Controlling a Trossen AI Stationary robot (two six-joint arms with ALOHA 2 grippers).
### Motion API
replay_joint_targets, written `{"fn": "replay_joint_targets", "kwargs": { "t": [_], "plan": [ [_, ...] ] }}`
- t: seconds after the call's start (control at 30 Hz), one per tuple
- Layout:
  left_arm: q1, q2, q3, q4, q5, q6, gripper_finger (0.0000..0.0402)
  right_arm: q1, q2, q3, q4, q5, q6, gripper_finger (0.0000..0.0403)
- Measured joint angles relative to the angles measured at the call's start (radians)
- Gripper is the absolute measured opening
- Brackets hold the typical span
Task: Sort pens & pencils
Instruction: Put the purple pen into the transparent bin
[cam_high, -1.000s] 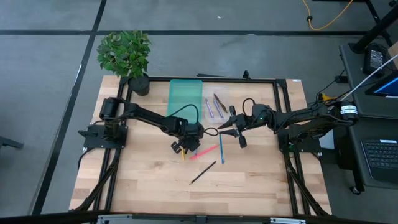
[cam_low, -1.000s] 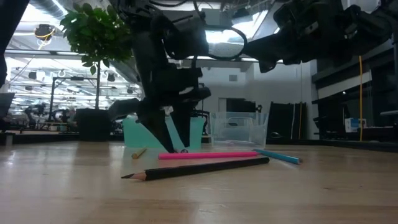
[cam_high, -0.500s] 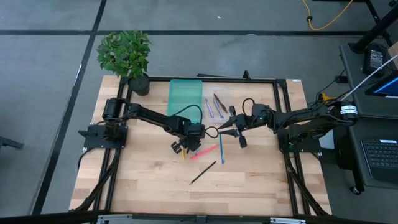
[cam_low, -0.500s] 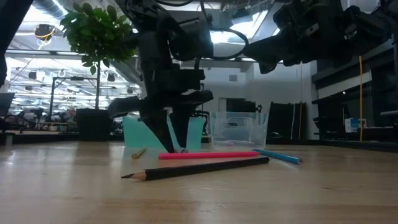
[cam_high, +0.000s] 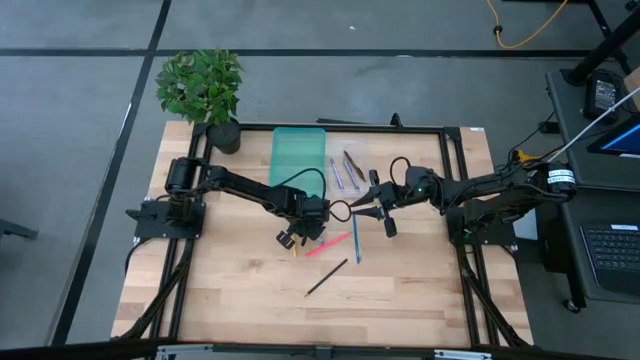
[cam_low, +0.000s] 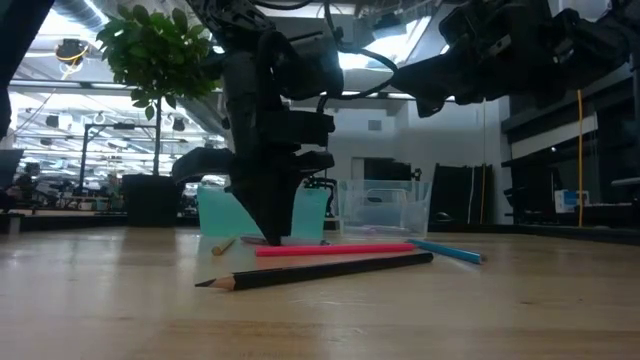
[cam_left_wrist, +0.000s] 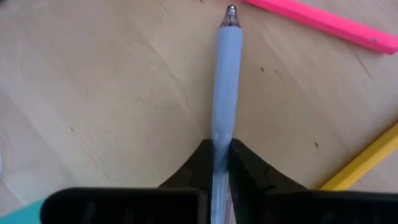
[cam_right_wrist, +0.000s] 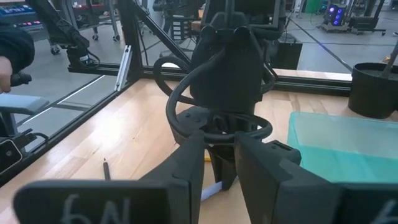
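My left gripper points down at the table's middle, shut on a pale blue pen that lies on the wood. Beside it lie a yellow pencil, a pink pen, a blue pen and a black pencil, all flat on the table. My right gripper hovers level above the table to the right of the left gripper, open, with nothing between its fingers. In the low view the left gripper stands just behind the pink pen. My left gripper pinches the pale blue pen's barrel between its two fingers, just behind the soft grip sleeve. The fingers come from above, pointing steeply down, one on each side of the barrel. The pen lies on the table, its metal tip toward the pink pen.
A teal tray and a clear tray holding a few pens stand at the far middle. A potted plant sits at the far left corner. Bare wood lies toward the near edge, beyond the black pencil.
My left gripper has shut: in the low view its fingertips stood apart on the table and have come together, taking hold of the pale blue pen. The hand has stayed over the same spot, rolling slightly. The right arm has kept still.
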Motion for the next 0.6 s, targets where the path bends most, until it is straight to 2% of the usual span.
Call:
{"fn": "replay_joint_targets", "kwargs": {
  "t": [0.3,0.6],
  "plan": [
    [-0.002,-0.071,0.001,0.056,0.001,-0.059,0.0022,0.0,0.0,0.0,-0.006,-0.001,0.044,0.009],
    [-0.003,-0.261,0.008,0.06,-0.019,-0.135,0.0022,0.0,-0.002,0.002,-0.022,-0.007,0.027,0.009]
  ]
}}
